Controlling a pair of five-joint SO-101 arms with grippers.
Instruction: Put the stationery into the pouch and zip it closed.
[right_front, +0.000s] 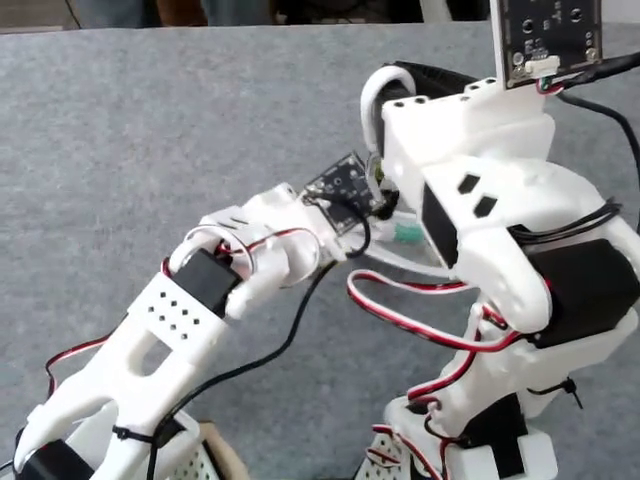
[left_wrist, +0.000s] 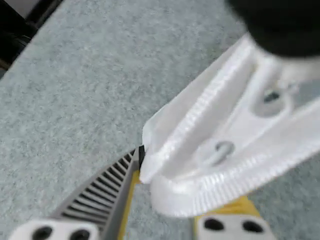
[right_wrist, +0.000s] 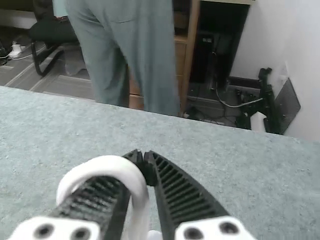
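Small green object (right_front: 408, 233): lies low between the two arms, just past the left wrist, mostly hidden under the right arm's white body; its long axis and which way it points cannot be told. A pale translucent strip (right_front: 405, 258) lies just beside it on the near side.

Left arm (right_front: 200, 310): comes in from the near left corner, stretched low and diagonally toward the bench centre; its small black wrist camera board (right_front: 345, 188) sits just short of the right arm. Left end effector (left_wrist: 144, 161): tip down close to the bench and against the whitish translucent pouch that covers much of it; whether spread or closed, cannot tell.

Right arm (right_front: 480, 220): stands at the near right, folded upward, wrist raised high. Right end effector (right_wrist: 145, 160): black ribbed, held above the bench, aimed at the far edge; tips pressed together. A white curved loop (right_wrist: 100, 167) arches over one side of it.

Grey felt-covered bench (right_front: 150, 130) beneath; red, white and black cables (right_front: 400, 305) hang between the arms.
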